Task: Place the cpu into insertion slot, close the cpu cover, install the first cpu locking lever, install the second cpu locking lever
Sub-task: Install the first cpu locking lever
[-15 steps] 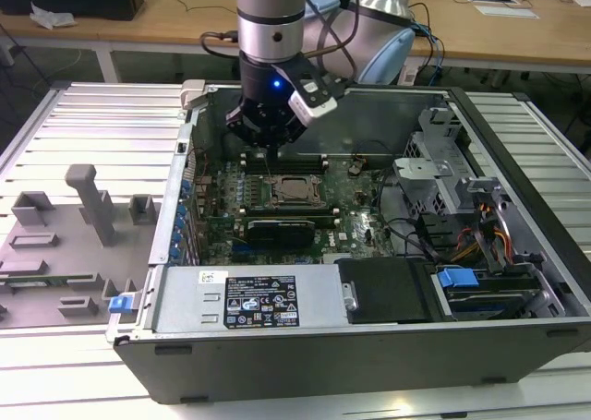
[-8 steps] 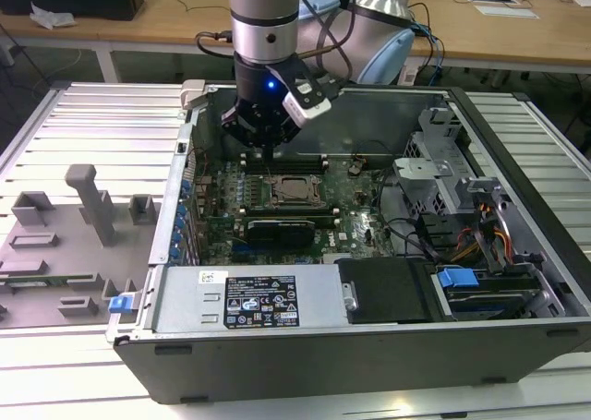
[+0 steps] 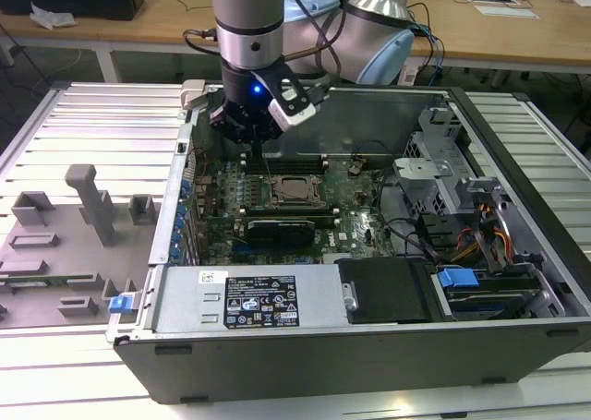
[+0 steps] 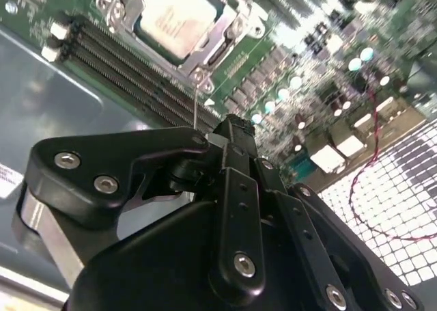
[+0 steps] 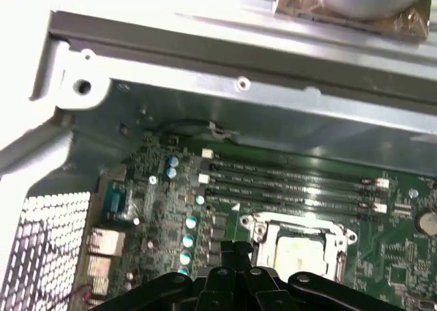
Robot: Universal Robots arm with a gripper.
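Bright, even room light from overhead fills the exterior view, but the inside of the computer case [image 3: 277, 355] lies in shade beneath the arm [image 3: 245, 23], where a small blue light [image 3: 255, 90] glows. In both wrist views glare washes over the circuit board [image 4: 300, 65] [image 5: 225, 208]. In the second wrist view it also catches the chip [image 4: 174, 17], and the perforated panel [image 4: 403, 188] burns out white.

One cpu [image 4: 176, 16], two banks of memory slots [image 5: 293, 180], one end effector [image 4: 234, 126], one computer case [image 3: 369, 351].

Exterior view: high, looking down into PC case [image 3: 277, 369] — both wrist views close-up, share cpu [image 4: 179, 17] [image 5: 300, 246].
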